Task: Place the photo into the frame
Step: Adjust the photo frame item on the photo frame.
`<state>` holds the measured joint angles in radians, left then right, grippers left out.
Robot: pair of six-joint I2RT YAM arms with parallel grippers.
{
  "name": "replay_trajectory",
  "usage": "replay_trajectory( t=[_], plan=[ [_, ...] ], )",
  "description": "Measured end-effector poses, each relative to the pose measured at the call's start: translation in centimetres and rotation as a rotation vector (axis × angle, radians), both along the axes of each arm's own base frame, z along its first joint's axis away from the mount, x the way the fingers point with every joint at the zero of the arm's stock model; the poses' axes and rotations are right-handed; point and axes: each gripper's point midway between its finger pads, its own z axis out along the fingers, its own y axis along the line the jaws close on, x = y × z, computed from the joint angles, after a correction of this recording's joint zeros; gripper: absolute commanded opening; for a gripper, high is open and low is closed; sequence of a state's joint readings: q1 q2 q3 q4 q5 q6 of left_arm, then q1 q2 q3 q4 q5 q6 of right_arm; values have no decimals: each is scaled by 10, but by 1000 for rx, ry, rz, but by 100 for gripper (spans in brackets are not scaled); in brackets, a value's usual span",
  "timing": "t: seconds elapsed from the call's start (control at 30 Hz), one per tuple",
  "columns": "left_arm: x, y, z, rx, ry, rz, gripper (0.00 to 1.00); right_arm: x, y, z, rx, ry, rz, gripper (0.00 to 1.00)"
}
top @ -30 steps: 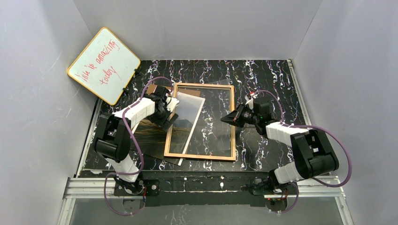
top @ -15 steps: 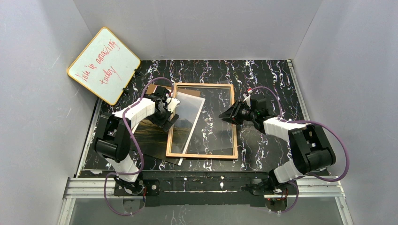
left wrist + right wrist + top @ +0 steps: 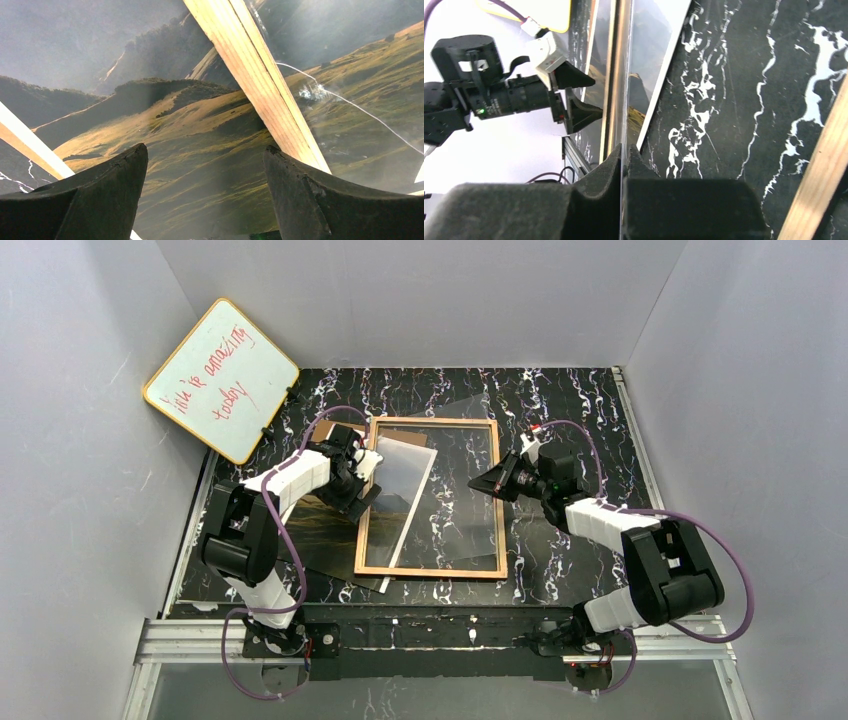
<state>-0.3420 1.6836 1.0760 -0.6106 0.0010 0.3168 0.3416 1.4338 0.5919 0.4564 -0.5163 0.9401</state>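
Jaws of your left gripper (image 3: 358, 488) stand wide over the photo (image 3: 318, 535), which sticks out lower left from under the frame (image 3: 430, 571). Left wrist: the frame's rail (image 3: 260, 85) crosses the photo diagonally, nearer the right jaw. Right wrist: your right gripper (image 3: 624, 150) pinches the clear pane (image 3: 620, 75), its edge running straight up

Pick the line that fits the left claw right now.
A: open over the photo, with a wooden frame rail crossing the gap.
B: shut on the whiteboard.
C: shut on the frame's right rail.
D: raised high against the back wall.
A: the left claw stands wide open, with the photo beneath it and a light wooden rail of the frame running through the gap.
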Motion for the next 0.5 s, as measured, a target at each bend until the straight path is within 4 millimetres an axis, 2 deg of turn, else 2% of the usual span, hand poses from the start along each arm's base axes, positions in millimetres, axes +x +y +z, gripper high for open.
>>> replay_trajectory(
  t=[0.13,0.3,0.5],
  plan=[
    [0,0,0,-12,6,12,82,-1,2,15,34,-61,9,1],
    [-2,0,2,-43,25,39,82,-1,5,25,71,-79,16,1],
    [10,2,13,-103,24,94,81,-3,9,34,129,-72,17,1]
  ],
)
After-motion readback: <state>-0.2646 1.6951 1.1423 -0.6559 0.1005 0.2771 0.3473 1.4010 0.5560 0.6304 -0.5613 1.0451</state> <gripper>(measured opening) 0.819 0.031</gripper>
